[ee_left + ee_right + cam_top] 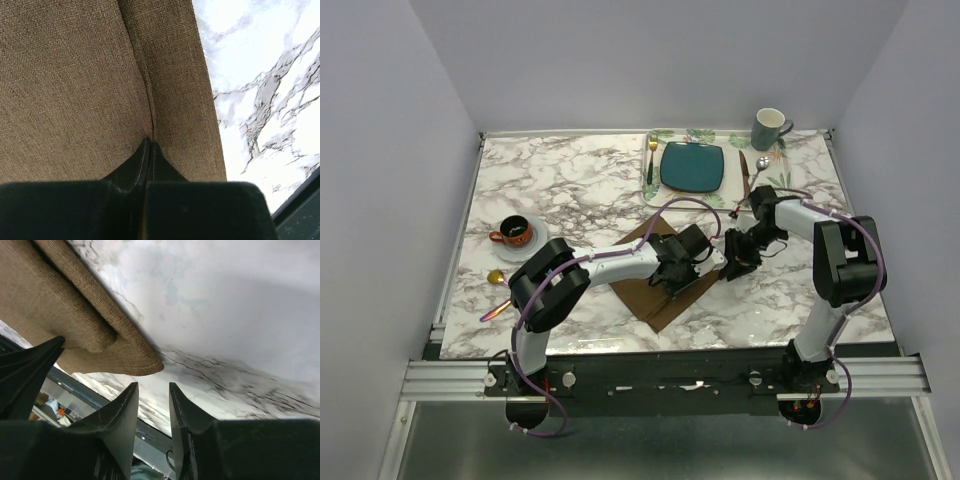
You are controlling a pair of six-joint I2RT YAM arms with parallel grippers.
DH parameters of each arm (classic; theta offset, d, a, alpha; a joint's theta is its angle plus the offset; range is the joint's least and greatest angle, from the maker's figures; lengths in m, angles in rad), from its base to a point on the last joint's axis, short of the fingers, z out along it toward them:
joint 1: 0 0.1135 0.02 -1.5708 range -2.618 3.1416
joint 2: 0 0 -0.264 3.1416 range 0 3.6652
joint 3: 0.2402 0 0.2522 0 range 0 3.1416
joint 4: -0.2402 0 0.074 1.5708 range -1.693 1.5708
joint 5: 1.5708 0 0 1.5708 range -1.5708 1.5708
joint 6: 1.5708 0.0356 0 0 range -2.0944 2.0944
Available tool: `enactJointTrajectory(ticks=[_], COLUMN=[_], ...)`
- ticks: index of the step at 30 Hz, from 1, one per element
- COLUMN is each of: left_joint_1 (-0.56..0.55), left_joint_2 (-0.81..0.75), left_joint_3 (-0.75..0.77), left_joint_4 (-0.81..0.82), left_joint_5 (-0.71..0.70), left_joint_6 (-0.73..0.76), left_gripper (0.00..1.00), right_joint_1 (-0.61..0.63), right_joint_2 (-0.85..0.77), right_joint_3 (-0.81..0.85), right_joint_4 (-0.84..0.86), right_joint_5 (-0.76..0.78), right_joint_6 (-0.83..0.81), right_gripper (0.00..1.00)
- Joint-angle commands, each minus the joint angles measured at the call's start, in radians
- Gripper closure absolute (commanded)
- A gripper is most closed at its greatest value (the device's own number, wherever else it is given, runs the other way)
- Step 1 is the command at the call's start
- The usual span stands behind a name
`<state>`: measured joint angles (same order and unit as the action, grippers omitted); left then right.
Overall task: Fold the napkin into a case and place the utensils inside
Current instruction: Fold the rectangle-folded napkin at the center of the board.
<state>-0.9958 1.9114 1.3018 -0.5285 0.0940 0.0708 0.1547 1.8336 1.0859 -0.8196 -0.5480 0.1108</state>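
The dark brown napkin [655, 300] lies partly folded on the marble table, near the middle front. My left gripper [672, 277] is down on it. In the left wrist view the jaws [150, 144] are shut, pinching a raised crease of the napkin [75, 85]. My right gripper [732, 262] is just right of the napkin, low over the table. Its jaws [153, 390] are slightly open and empty, just short of a folded napkin corner [100, 335]. An iridescent spoon [493, 311] with a golden bowl [496, 277] lies at the far left.
A cup on a saucer [516, 233] stands at the left. At the back right a leaf-printed placemat [665, 137] holds a teal plate [693, 166], a gold fork [652, 158], a dark knife [743, 174], a silver spoon [760, 166] and a grey mug [769, 127].
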Motion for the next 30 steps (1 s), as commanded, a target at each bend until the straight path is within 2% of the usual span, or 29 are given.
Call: enactJointTrajectory(ticks=[1, 7, 15, 18, 19, 25, 30], left_joint_1=[-0.006, -0.006, -0.006, -0.006, -0.006, -0.006, -0.014], left_joint_2=[-0.015, -0.017, -0.015, -0.021, -0.020, -0.020, -0.017], left_joint_3=[0.010, 0.022, 0.053, 0.063, 0.068, 0.094, 0.094], left_joint_4=[0.004, 0.002, -0.008, -0.011, -0.011, -0.021, -0.027], left_joint_5=[-0.013, -0.005, 0.022, 0.029, 0.036, 0.062, 0.090], left_joint_6=[0.006, 0.006, -0.005, -0.011, -0.011, -0.029, -0.042], left_gripper=[1.00, 1.00, 1.00, 1.00, 1.00, 1.00, 1.00], right_joint_1=[-0.030, -0.030, -0.029, -0.029, -0.029, -0.029, -0.029], right_joint_2=[-0.019, 0.038, 0.085, 0.093, 0.093, 0.098, 0.099], right_joint_3=[0.045, 0.051, 0.039, 0.034, 0.031, 0.019, 0.017], right_joint_4=[-0.020, 0.028, 0.063, 0.069, 0.071, 0.076, 0.074], right_joint_5=[-0.004, 0.006, -0.020, -0.010, -0.010, -0.006, -0.004], right_joint_6=[-0.026, 0.000, 0.029, 0.033, 0.035, 0.040, 0.041], right_gripper=[0.60, 0.61, 0.68, 0.72, 0.79, 0.97, 0.99])
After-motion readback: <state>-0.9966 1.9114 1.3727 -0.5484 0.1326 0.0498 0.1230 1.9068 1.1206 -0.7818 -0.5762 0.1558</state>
